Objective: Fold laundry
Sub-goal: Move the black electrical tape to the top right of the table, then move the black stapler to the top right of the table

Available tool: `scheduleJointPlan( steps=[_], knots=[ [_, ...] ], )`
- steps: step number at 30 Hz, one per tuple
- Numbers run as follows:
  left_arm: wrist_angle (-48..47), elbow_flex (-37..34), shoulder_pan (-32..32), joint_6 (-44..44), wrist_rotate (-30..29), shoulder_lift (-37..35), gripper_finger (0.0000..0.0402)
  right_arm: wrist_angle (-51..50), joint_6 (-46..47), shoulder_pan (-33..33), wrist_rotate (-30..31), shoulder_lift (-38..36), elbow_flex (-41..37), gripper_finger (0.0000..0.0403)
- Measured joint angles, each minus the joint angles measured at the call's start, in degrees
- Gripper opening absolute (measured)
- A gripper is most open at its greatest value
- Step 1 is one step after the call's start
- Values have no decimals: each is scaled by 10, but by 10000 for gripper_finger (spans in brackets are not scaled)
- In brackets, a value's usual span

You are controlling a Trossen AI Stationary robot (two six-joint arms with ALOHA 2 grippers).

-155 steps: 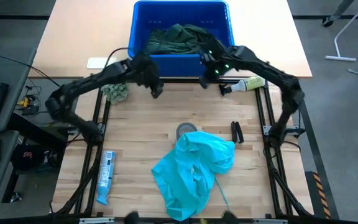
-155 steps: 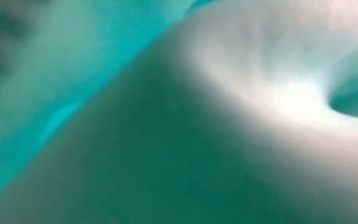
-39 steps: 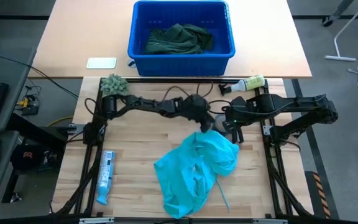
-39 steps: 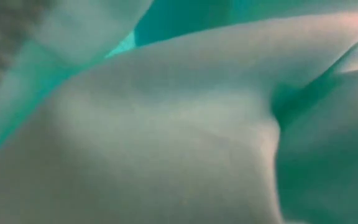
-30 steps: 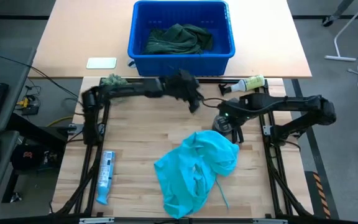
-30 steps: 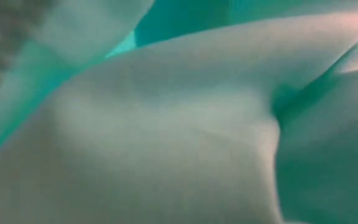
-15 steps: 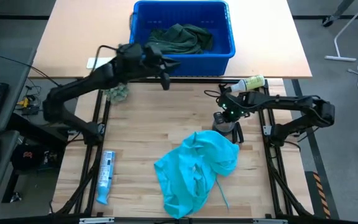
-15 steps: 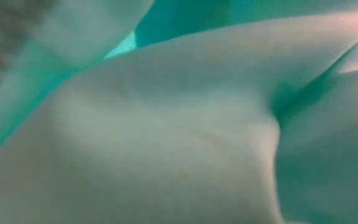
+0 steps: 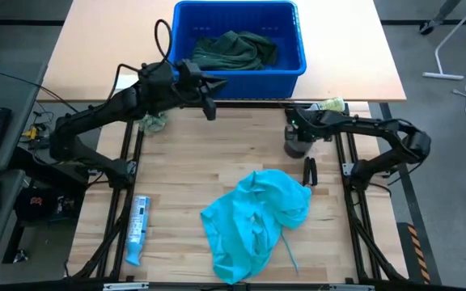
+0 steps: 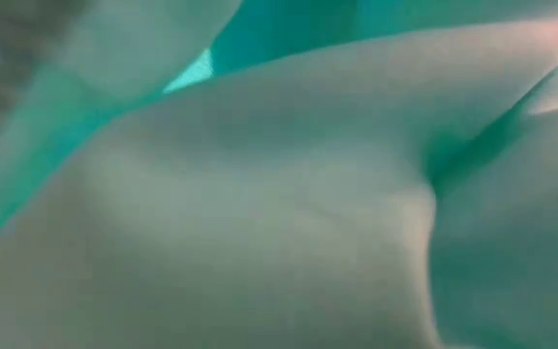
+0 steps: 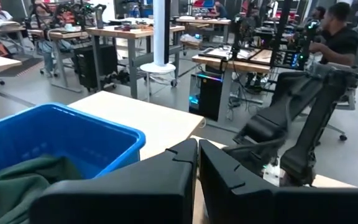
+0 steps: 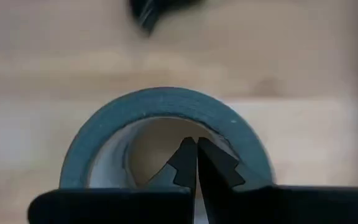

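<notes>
The turquoise shirt [image 9: 253, 218] lies crumpled on the wooden table [image 9: 209, 153], toward its near edge, and its cloth [image 10: 279, 194] fills the low view. A dark green garment [image 9: 233, 48] lies in the blue bin [image 9: 298, 61] beyond the far edge. My left gripper [image 9: 209, 111] is shut on nothing and held level in the air by the bin's front wall; its fingers [image 11: 166, 180] show closed. My right gripper [image 9: 296, 139], shut, points down into a grey tape roll [image 9: 296, 149] at the table's far right. My right gripper comes from above, pointing down, with its shut fingers [image 12: 185, 162] standing inside the hole of the tape roll, within its inner wall [image 12: 154, 127]. The roll lies flat on the table. Where the fingers meet the inner wall is hidden by the fingers themselves.
A fuzzy grey-green ball [image 9: 152, 121] sits at the far left, a blue-white tube [image 9: 138, 226] at the near left. A yellow-green bottle [image 9: 326, 105] and a black object [image 9: 307, 171] lie at the right. A person [image 11: 340, 37] sits in the room behind.
My left gripper has risen near the bin's front, tipping toward level. My right gripper has gone down and toward the near right, and the tape roll has slid with it away from the shirt. The shirt has stayed put.
</notes>
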Motion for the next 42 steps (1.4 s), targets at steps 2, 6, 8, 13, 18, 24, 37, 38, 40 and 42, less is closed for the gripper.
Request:
scheduleJointPlan(
  steps=[2,6,8,13,18,24,37,38,40,42],
  knots=[
    [-13,0,0,0,0,0,0,-1,-19,-22,15,0,6,0],
    [-35,0,0,0,-17,0,0,-4,-49,-54,34,0,31,0],
    [-42,0,0,1,-21,0,0,-9,-77,-60,24,-4,52,0],
    [-51,0,1,30,-28,-2,0,-68,-177,-34,-50,-38,124,0],
    [-53,0,5,35,-30,-3,0,-235,-231,31,-163,-48,148,0],
    [-60,0,14,35,-22,-3,0,-288,-173,147,-230,-48,60,0],
    [-86,0,23,30,-21,-3,0,-14,72,271,-320,-48,-110,0],
    [-86,0,23,30,-21,-3,0,2,80,272,-320,-48,-114,0],
    [-86,0,23,30,-21,-3,0,11,88,272,-317,-47,-120,0],
    [-86,0,23,30,-21,-3,0,-6,88,272,-293,-47,-122,0]
  ],
)
